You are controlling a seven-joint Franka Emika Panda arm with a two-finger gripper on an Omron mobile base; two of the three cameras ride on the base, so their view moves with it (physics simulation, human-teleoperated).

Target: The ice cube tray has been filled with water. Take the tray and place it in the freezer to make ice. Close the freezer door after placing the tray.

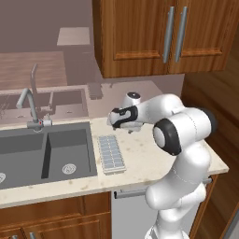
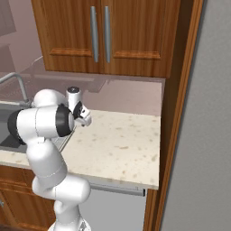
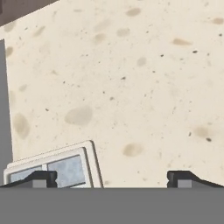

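Left base view: tray point(image 1: 111, 154) sits at the counter point(image 1: 154, 156) edge beside the sink point(image 1: 46, 151); your gripper point(image 3: 112, 177) hovers wide open. Pickup, freezer, door all remain.

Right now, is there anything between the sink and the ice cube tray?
No. In the left base view only a narrow bare strip of counter separates the sink from the tray.
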